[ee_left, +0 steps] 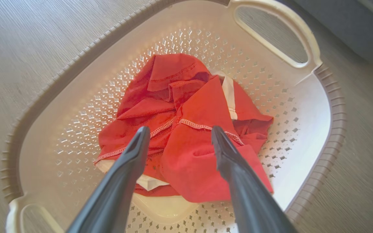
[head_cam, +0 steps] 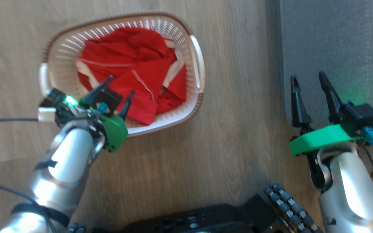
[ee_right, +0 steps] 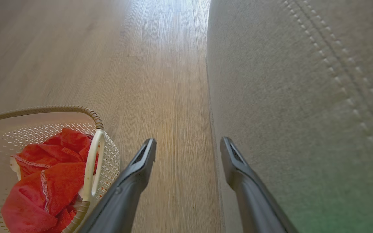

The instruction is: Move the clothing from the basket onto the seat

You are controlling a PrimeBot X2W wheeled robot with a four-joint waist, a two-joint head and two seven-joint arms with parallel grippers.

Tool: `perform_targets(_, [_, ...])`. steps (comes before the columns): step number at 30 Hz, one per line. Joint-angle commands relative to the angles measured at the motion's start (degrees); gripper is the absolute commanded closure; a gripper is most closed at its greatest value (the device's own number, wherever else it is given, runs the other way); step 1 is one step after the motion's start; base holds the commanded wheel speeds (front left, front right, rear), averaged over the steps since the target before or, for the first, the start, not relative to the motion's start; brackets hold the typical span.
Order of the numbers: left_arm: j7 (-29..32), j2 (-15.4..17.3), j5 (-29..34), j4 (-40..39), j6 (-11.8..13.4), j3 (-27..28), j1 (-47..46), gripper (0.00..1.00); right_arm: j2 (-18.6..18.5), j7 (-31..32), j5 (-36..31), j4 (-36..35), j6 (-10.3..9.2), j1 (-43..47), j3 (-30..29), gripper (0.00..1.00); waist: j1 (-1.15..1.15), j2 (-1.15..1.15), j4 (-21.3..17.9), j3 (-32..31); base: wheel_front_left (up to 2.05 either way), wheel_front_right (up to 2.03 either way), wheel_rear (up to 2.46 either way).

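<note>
Left end effector (ee_left: 179, 128) spread over clothing (ee_left: 173, 97) in basket (ee_left: 76, 97), right end effector (head_cam: 307, 76) spread, empty

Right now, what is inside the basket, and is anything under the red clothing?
Inside the basket lies the red clothing, crumpled, with white panels. Around it the perforated bottom shows. Anything beneath the heap is covered, so I cannot tell.

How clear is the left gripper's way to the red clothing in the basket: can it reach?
Probably yes. The left gripper is open above the basket, aimed down at the red clothing, with nothing in between.
</note>
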Motion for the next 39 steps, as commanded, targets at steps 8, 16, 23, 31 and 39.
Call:
perform_targets(8, [-0.72, 4.88, 1.26, 5.42, -0.99, -2.4, -6.12, 0.0, -0.57, -0.54, 3.85, -2.3, -0.01, -0.43, 5.22, 0.0, -0.01, 0.0, -5.91, 7.67, 0.0, 0.0, 0.0])
perform_targets(16, [-0.72, 6.5, 3.16, 15.2, -1.17, -5.6, -12.76, 0.0, -0.57, -0.54, 6.65, -3.33, -0.01, -0.94, 8.85, 0.0, -0.01, 0.0, -9.63, 10.9, 0.0, 0.0, 0.0])
perform_targets(23, [-0.58, 8.18, 4.85, 23.25, -0.88, -7.73, -18.54, 0.0, -0.57, -0.54, 8.9, -4.39, -0.01, -0.62, 11.53, 0.0, -0.01, 0.0, -12.59, 12.83, 0.0, 0.0, 0.0])
perform_targets(31, [3.06, 8.61, 6.86, 27.37, -1.09, -11.02, -20.94, 0.0, -0.57, -0.54, 10.12, -5.09, -0.01, 1.55, 12.19, 0.0, -0.01, 0.0, -13.93, 13.24, 0.0, 0.0, 0.0])
perform_targets(39, [8.22, 8.06, 3.97, 28.23, -1.72, -9.95, -21.64, 0.0, -0.57, -0.54, 10.34, -5.5, -0.01, 2.15, 12.1, 0.0, -0.01, 0.0, -13.89, 13.73, 0.0, 0.0, 0.0])
